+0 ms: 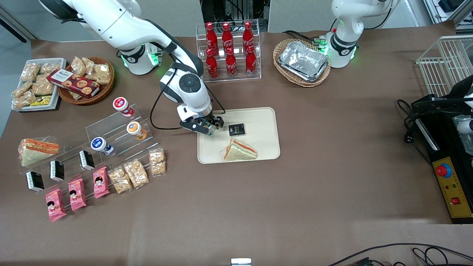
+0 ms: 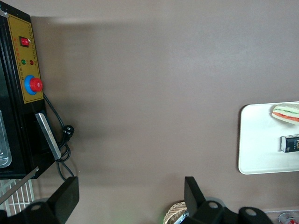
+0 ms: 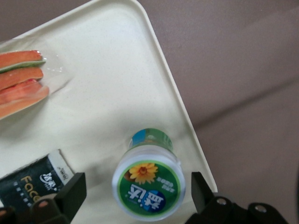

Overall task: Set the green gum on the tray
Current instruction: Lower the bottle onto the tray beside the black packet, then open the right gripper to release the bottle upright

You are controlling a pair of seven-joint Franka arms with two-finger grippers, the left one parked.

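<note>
Green gum [image 3: 147, 186] right under wrist camera, upright on tray [image 3: 117, 93], between fingers [image 3: 70, 193] of gripper [image 1: 209, 128]. Jaws spread wide, gaps both sides of lid, nothing gripped. You're at release step; placement looks done. Next: lift straight up, don't clip lid. Lid shows sunflower, Chinese characters. Black packet [image 3: 35, 184] beside gripper reads "Face". Sandwich [image 1: 240, 151] near.
</note>
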